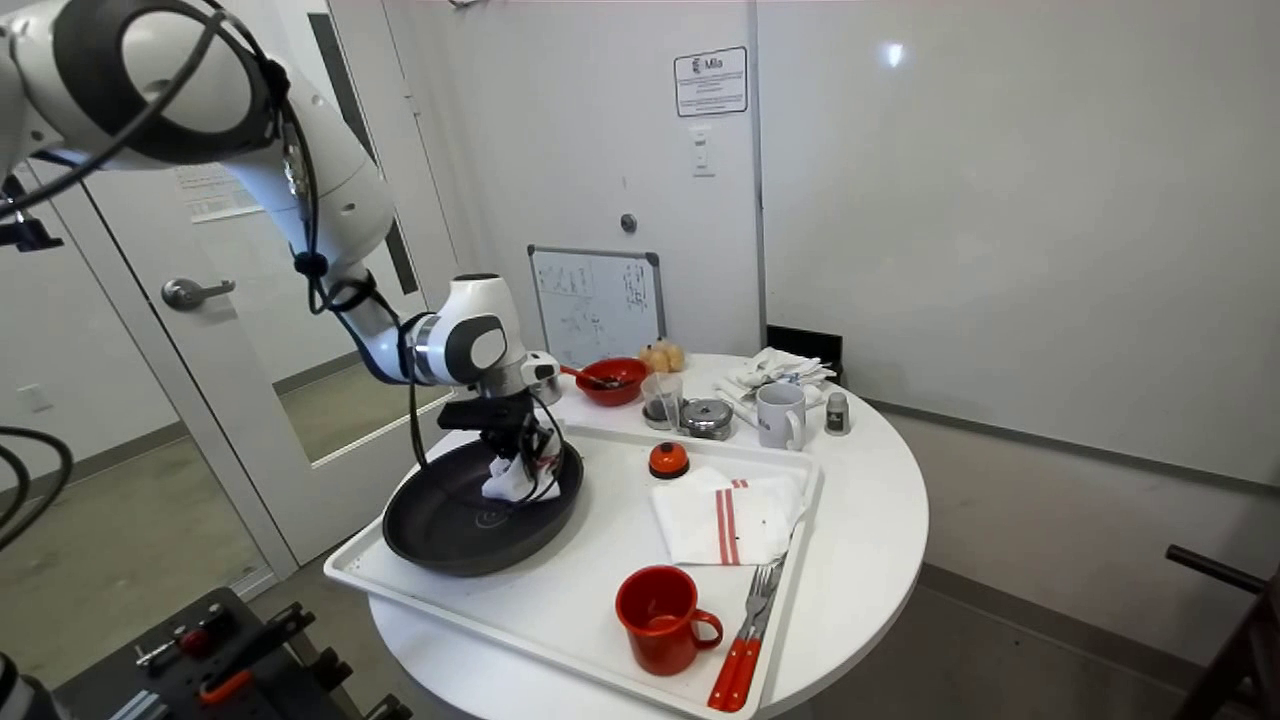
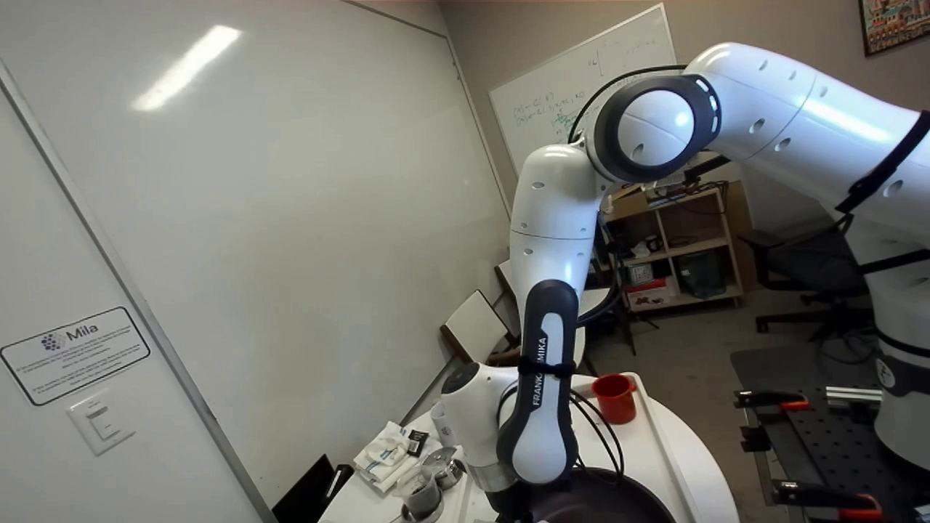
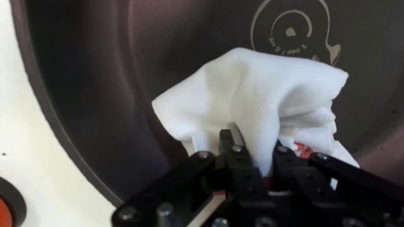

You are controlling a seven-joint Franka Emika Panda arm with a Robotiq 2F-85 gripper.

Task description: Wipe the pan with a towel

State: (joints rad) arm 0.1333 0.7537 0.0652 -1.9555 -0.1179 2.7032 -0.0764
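Note:
The pan (image 1: pixel 450 530), round and dark grey-black, rests on the white tray; part of it also shows in an exterior view (image 2: pixel 617 501) and fills most of the wrist view. Bunched inside it is the towel (image 3: pixel 252 82), white with bits of red. My gripper (image 3: pixel 255 138) is shut on the towel, with folds pinched between the fingers and cloth spreading out ahead of them. The cloth covers part of the pan's floor beside the printed mark. In an exterior view, the towel (image 1: pixel 515 482) hangs under the gripper, within the pan's far side.
On the tray (image 1: pixel 560 620) are a red mug (image 1: pixel 660 620), a red-striped white mat (image 1: pixel 740 525), an orange-topped object (image 1: pixel 668 460) and red-handled cutlery (image 1: pixel 740 650). Behind stand a red bowl (image 1: pixel 612 380), a clear cup (image 1: pixel 662 400), a metal tin (image 1: pixel 707 418) and a grey mug (image 1: pixel 780 415).

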